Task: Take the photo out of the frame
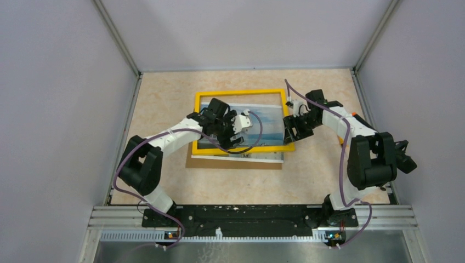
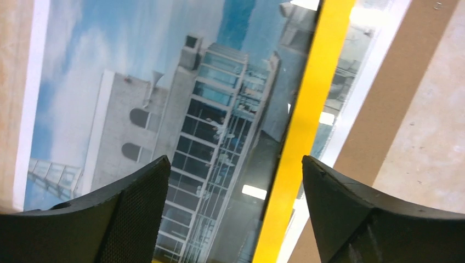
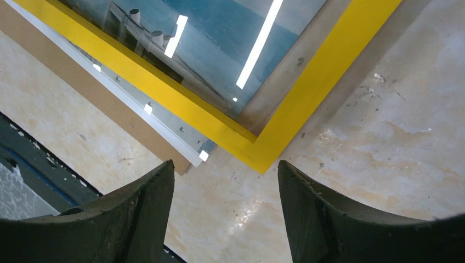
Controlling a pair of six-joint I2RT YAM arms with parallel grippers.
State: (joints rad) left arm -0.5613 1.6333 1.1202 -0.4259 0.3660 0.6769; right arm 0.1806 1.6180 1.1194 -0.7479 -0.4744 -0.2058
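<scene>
The frame (image 1: 241, 93) lies flat mid-table, its yellow border up. The photo (image 1: 268, 118) shows through it, and its white edge sticks out below the near border, with the brown back panel (image 1: 236, 164) under that. My left gripper (image 1: 237, 134) hovers open over the near border. In the left wrist view the yellow bar (image 2: 318, 98) runs between the open fingers (image 2: 137, 208), above the photo (image 2: 164, 82) and the panel (image 2: 395, 93). My right gripper (image 1: 289, 129) is open over bare table by the frame's near right corner (image 3: 263, 159), touching nothing.
Grey enclosure walls (image 1: 60, 109) stand on the left, right and far sides of the beige table (image 1: 307, 181). A black and metal rail (image 1: 247, 216) carrying both arm bases runs along the near edge. The right arm's elbow (image 1: 373, 159) stands near the right wall.
</scene>
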